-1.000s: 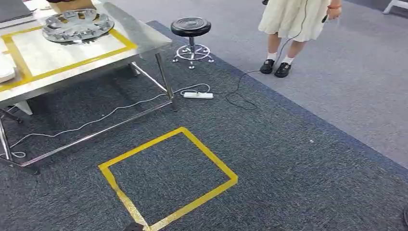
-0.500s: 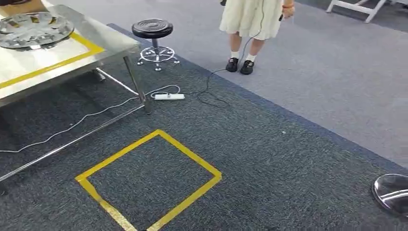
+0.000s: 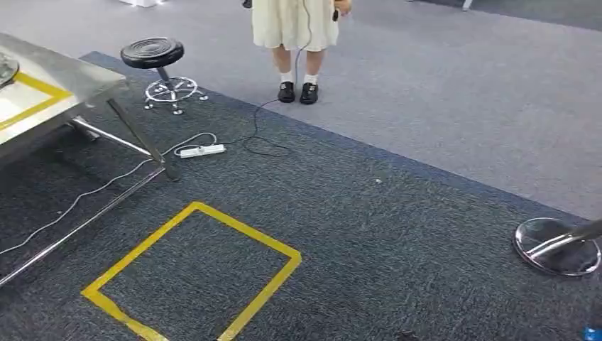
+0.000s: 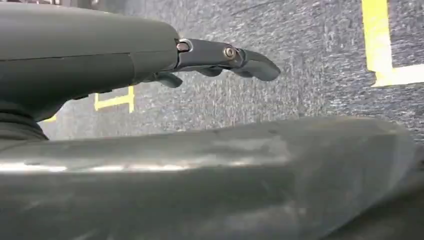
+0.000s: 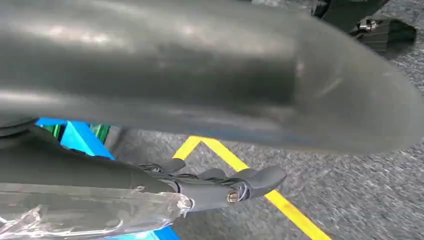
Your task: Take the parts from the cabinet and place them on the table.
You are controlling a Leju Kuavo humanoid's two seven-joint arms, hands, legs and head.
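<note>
At the far left edge of the head view I see just a sliver of a round grey metal part (image 3: 4,68) lying on the steel table (image 3: 78,82), above the table's yellow tape line. Too little of it is in frame for me to tell its long axis or which way it faces.

In the left wrist view the left hand (image 4: 200,55) hangs over dark carpet with its fingers (image 4: 257,65) stretched out almost straight and close together, and with nothing in them. In the right wrist view the right hand (image 5: 215,187) has the same pose: its fingers (image 5: 265,176) lie nearly flat and hold nothing. Crinkled clear plastic (image 5: 100,212) lies along the hand's cover, not in its fingers. A blue surface (image 5: 80,137) is behind it.

On the floor, a yellow tape square (image 3: 245,231) fills the lower left of the head view. A black stool (image 3: 152,52) stands beside the table corner, with a white power strip (image 3: 201,150) near its base. A person (image 3: 294,25) stands at the top centre, and a chrome disc base (image 3: 557,245) sits at the right edge.
</note>
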